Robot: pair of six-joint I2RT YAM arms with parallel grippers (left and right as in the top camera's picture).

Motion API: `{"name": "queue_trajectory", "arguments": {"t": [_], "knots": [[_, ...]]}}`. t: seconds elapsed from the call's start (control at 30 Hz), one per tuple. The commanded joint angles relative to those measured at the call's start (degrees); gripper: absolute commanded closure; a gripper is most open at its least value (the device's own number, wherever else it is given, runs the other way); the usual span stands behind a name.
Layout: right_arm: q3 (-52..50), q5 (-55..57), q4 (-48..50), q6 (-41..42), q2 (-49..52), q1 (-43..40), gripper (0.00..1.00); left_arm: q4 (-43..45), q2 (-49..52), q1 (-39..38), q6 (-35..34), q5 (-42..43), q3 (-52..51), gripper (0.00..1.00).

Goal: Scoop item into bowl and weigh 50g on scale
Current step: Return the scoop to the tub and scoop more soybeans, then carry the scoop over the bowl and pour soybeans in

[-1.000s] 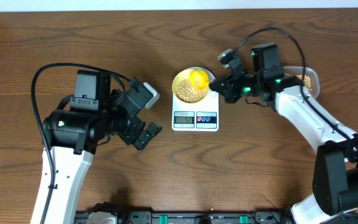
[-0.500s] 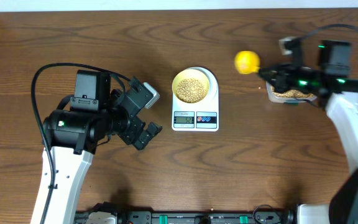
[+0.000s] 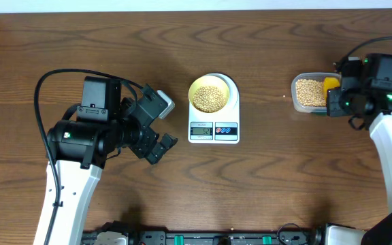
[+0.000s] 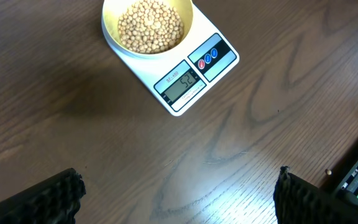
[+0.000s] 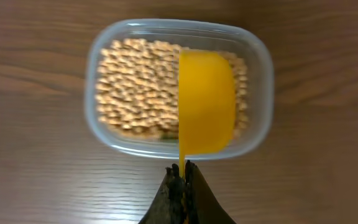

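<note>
The pale yellow bowl [image 3: 209, 94] sits on the white scale [image 3: 214, 129] at the table's middle and holds a heap of tan beans [image 3: 209, 98]. In the left wrist view the bowl [image 4: 148, 28] and the scale [image 4: 188, 81] show, and the display is lit. My right gripper [image 3: 337, 101] is shut on the handle of a bright yellow scoop [image 5: 206, 111], which hangs turned on edge over the clear tub [image 5: 176, 87] of beans [image 5: 138, 87]. My left gripper [image 4: 176, 193] is open and empty over bare table, left of the scale.
The clear tub [image 3: 309, 94] stands at the right, well apart from the scale. A black cable loops round the left arm [image 3: 80, 136]. Dark equipment lies along the table's front edge [image 3: 203, 238].
My right gripper has carried the scoop from over the bowl rightward to over the clear tub. The left arm has not moved.
</note>
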Motion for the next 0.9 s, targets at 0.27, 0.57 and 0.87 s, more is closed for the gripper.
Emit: {"name": "queue_trajectory", "arguments": {"t": [0.27, 0.57, 0.87], "knots": [[0.68, 24.57, 3.80, -3.43, -0.04, 8.39, 0.99, -0.11, -0.09, 0.20, 0.37, -0.33, -0.20, 0.00], [0.68, -31.91, 16.96, -3.34, 0.17, 11.41, 0.99, -0.11, -0.09, 0.20, 0.37, -0.33, -0.20, 0.00], [0.68, -35.71, 20.63, -3.23, 6.75, 22.36, 0.99, -0.11, -0.09, 0.20, 0.37, -0.33, -0.20, 0.00]]}}
